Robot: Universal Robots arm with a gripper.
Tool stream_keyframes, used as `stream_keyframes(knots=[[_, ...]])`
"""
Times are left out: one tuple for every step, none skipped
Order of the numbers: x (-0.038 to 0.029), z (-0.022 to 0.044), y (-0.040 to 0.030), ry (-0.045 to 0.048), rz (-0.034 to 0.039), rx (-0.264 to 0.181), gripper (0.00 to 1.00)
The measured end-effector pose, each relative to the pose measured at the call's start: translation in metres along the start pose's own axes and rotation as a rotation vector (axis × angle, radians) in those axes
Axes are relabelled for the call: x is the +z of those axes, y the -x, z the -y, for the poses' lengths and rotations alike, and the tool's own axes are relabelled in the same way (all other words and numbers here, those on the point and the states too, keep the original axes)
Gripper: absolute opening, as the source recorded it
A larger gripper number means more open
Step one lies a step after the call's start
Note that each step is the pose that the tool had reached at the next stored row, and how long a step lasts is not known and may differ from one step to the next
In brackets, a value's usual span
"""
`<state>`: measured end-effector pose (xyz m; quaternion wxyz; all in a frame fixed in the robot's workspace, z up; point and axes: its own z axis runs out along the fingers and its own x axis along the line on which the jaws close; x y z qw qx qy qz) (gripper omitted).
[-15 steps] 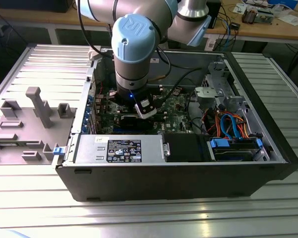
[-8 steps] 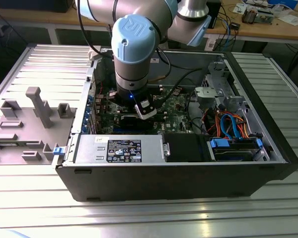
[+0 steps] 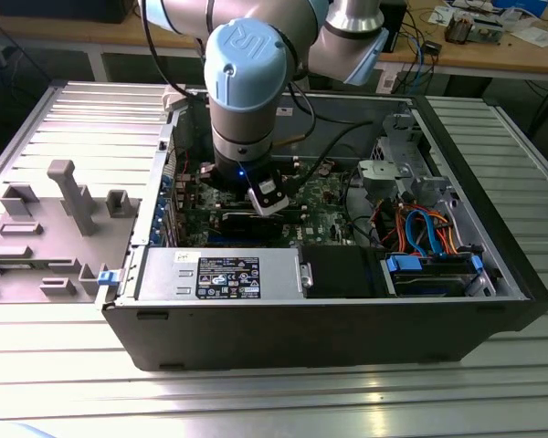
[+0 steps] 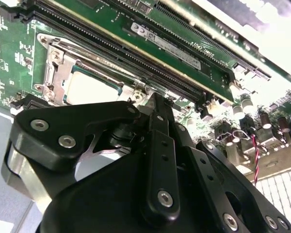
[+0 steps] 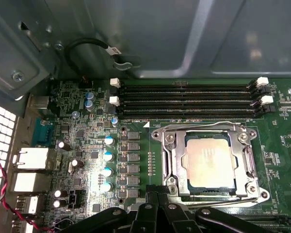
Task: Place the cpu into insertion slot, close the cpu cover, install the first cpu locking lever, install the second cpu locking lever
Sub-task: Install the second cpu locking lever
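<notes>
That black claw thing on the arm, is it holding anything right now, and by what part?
It is holding nothing. The end effector hangs just beside the insertion slot, where the cpu already sits under the cpu cover.

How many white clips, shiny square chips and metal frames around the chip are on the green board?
white clips: 4
cpu: 1
cpu cover: 1
Total: 6

We are seeing the cpu point(image 5: 207, 161) sitting in the insertion slot point(image 5: 167, 160), with the cpu cover point(image 5: 246, 160) lying over it, just beyond the gripper point(image 5: 157, 204). The memory slots point(image 5: 186, 99) are lying farther beyond the gripper, behind the socket.
</notes>
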<state>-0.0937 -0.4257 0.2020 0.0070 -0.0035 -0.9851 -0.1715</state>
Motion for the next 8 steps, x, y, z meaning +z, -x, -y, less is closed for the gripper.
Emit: stream_keyframes(knots=[[-0.0007,-0.0003,0.0000,0.0004,0.0000,0.000,0.11],[-0.0015,-0.0005,0.0000,0.0009,0.0000,0.000,0.11],[-0.0017,-0.0007,0.0000,0.0017,0.0001,0.000,0.11],[-0.0016,-0.0007,0.0000,0.0020,0.0001,0.000,0.11],[-0.0018,-0.0007,0.0000,0.0023,-0.0001,0.000,0.11],[-0.0018,-0.0007,0.0000,0.0032,0.0000,0.000,0.11],[-0.0018,-0.0007,0.0000,0.0033,0.0000,0.000,0.11],[-0.0018,-0.0007,0.0000,0.0034,-0.0001,0.000,0.11]])
